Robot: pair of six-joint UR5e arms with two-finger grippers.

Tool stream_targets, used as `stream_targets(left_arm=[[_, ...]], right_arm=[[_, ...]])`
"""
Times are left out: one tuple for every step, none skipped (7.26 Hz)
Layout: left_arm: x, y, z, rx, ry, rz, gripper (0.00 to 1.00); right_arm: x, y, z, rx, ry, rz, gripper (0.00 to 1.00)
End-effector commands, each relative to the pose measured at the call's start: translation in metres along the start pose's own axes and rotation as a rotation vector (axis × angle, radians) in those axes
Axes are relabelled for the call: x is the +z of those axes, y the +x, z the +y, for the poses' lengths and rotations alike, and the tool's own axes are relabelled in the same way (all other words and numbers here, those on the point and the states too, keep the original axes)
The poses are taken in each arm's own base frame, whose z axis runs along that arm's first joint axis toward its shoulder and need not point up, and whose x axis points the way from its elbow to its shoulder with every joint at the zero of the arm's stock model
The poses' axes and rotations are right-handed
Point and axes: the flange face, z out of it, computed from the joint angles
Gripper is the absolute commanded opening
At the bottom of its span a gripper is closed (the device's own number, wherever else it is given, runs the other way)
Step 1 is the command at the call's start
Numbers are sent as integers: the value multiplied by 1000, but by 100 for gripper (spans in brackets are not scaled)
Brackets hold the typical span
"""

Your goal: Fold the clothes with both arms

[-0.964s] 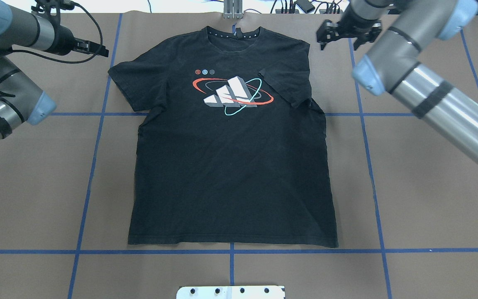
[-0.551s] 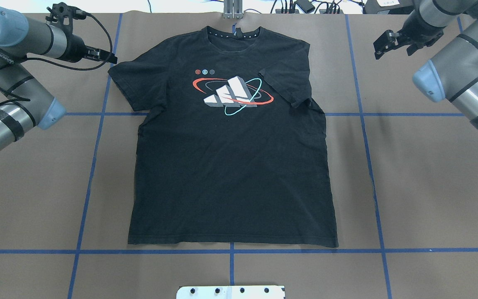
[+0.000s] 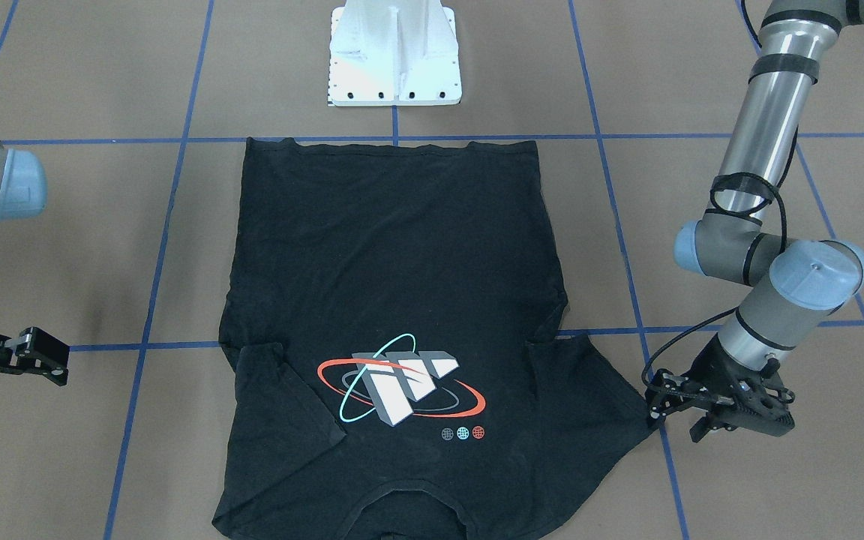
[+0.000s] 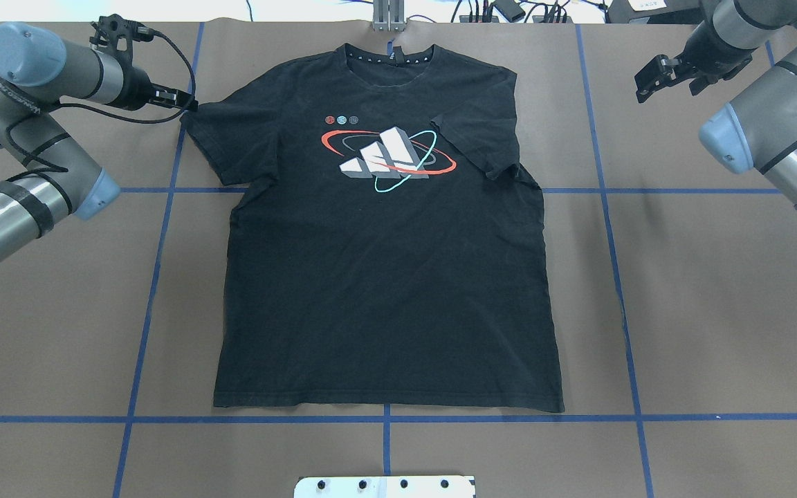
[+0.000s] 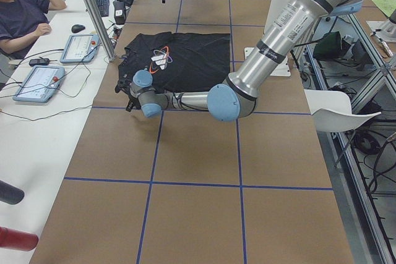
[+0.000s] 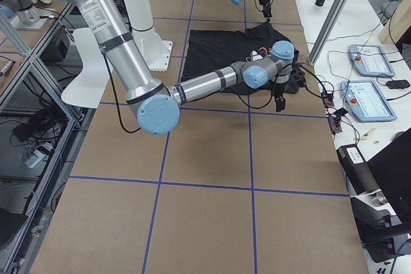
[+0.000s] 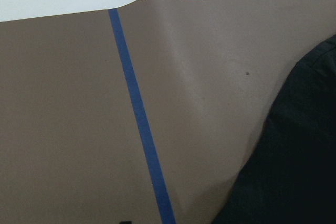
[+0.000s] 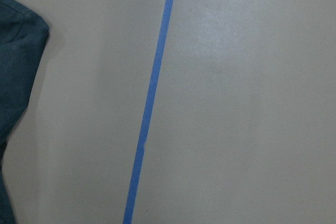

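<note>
While the T-shirt (image 4: pixel 385 277) lies flat, you have the left gripper (image 4: pixel 187 104), jaws apart, at its far-left sleeve (image 4: pixel 208 131) and the right gripper (image 4: pixel 647 79), also apart, well clear.

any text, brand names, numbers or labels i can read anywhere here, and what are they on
Nothing reads clearly enough to quote.
T-shirt logo: three slanted bars inside red and teal rings, no letters.
The three dots beside it: patterned, too small to read.
Lettering on the left arm: too blurred to read.
A white sticker on the left arm, exterior left view: too small to read.
</note>
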Motion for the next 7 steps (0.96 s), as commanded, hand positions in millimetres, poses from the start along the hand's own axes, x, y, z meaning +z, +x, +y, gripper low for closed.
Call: stream_targets(left_arm=[[6,6,6,8,-6,9,59],[9,9,10,12,-10,14,56],[9,10,11,13,-11,16,52],[9,9,12,13,-12,15,44],[8,8,12,12,-11,15,31],[8,8,12,12,-14,17,22],[6,8,10,12,-10,21,15]], right_arm=[[3,1,0,0,0,5,100],[4,0,-1,-1,-1,6,100],[4,0,-1,-1,-1,5,100],[4,-1,-1,-2,-2,6,100],[3,-4,-2,-3,-2,5,100],[4,-10,-3,-2,-2,2,100],[4,-10,-3,-3,-1,1,100]])
